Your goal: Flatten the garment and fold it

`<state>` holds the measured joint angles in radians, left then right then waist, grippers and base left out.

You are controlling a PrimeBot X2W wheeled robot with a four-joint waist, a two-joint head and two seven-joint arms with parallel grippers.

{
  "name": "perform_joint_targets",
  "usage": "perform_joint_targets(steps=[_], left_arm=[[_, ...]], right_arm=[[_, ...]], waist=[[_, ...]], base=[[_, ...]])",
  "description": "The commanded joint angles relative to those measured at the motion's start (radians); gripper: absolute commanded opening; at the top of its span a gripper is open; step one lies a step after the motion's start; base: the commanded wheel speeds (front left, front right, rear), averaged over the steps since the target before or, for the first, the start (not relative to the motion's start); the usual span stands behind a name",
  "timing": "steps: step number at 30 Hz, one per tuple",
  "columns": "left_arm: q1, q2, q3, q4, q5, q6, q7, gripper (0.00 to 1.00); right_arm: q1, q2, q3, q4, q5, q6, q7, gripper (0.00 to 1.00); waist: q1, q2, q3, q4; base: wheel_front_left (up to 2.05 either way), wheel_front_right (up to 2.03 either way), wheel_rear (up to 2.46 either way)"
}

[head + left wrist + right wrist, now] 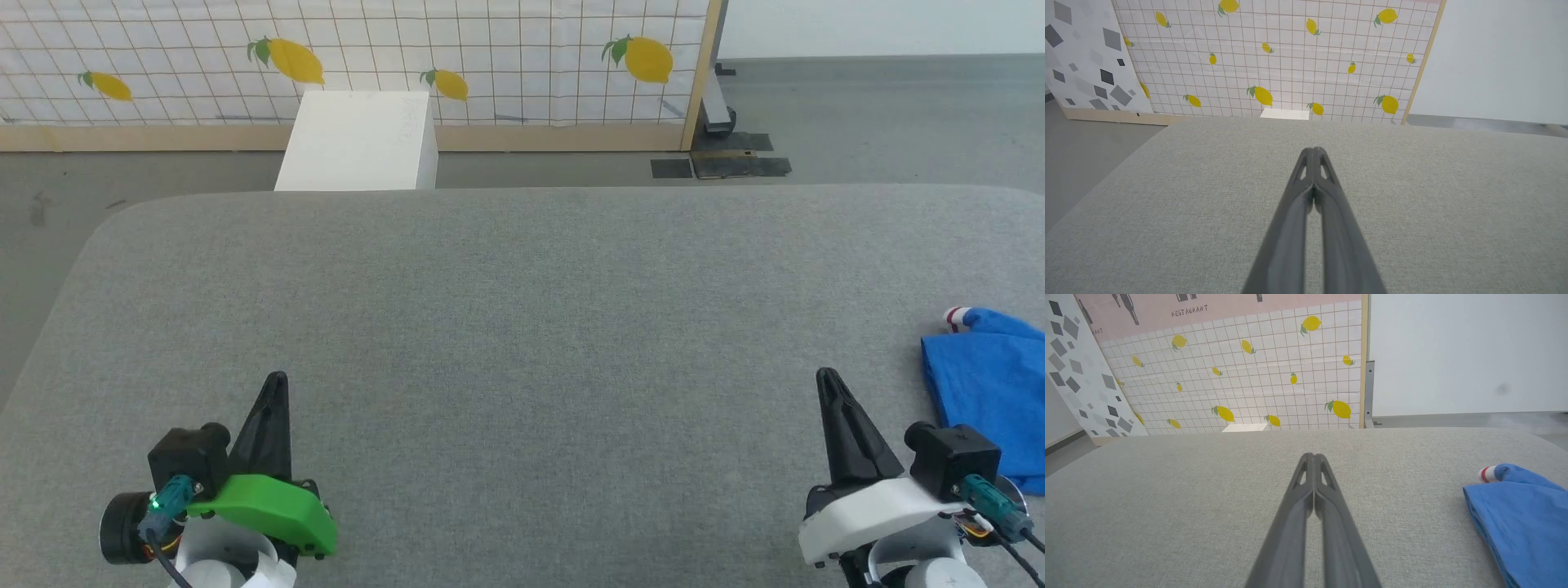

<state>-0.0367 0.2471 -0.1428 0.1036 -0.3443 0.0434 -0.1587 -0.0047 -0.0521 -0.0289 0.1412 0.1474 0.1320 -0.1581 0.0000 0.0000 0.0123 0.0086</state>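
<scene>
The garment (988,392) is a bright blue bundle at the far right edge of the grey table, with a bit of red-striped white trim at its top; part of it runs out of the head view. It also lies at the right of the right wrist view, garment (1523,522). My right gripper (829,377) is shut and empty, low on the right, a short way left of the cloth; its tips (1314,456) meet. My left gripper (277,379) rests at the lower left, far from the cloth, fingers pressed together (1314,150) with nothing held.
The grey fabric-covered table (522,327) spreads wide before me with rounded far corners. A white box (359,139) stands on the floor behind it, against a lemon-patterned panel (367,57). Grey floor lies beyond the left and far edges.
</scene>
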Motion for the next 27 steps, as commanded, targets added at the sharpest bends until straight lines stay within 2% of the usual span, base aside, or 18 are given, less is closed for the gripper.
perform_joint_targets(steps=[1,27], left_arm=[[0.013,-0.009,0.007,-0.007,0.015,-0.007,0.004,0.00],[0.021,-0.071,0.052,-0.039,0.124,-0.019,0.056,0.00]], right_arm=[[0.002,0.001,0.003,-0.011,-0.010,0.000,0.005,0.00],[0.003,0.001,0.011,-0.054,-0.056,-0.001,0.056,0.00]], waist=[[0.0000,0.0000,0.000,0.000],[0.0000,0.0000,-0.004,-0.003]], base=[[0.00,0.00,0.00],[0.00,0.00,0.00]])
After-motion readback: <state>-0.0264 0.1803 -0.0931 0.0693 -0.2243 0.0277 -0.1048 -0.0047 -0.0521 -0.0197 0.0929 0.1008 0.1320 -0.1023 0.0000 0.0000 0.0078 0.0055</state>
